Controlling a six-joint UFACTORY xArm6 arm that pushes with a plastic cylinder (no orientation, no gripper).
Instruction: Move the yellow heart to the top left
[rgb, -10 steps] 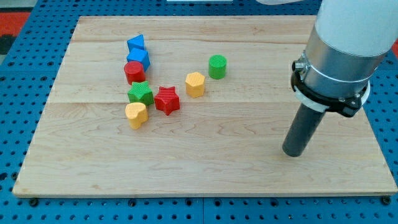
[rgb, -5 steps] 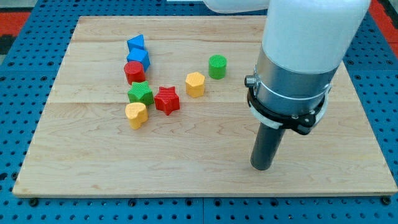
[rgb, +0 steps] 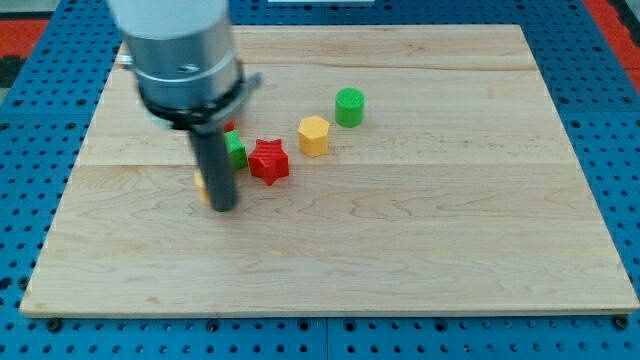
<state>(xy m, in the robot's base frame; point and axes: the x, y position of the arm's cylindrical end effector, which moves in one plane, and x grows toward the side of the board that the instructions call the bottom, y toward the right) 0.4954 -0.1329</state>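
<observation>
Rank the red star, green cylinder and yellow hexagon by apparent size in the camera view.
1. red star, widest.
2. yellow hexagon and green cylinder look much alike; the cylinder sits farther up the board, so I won't separate them.

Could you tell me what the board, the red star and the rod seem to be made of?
The board looks like pale wood planks, matte, with visible grain and seam lines. The red star looks like moulded or printed plastic, uniformly coloured, faintly ridged. The rod appears dark, smooth and matte, plastic or coated metal; my tip stands at the mostly hidden yellow heart.
</observation>
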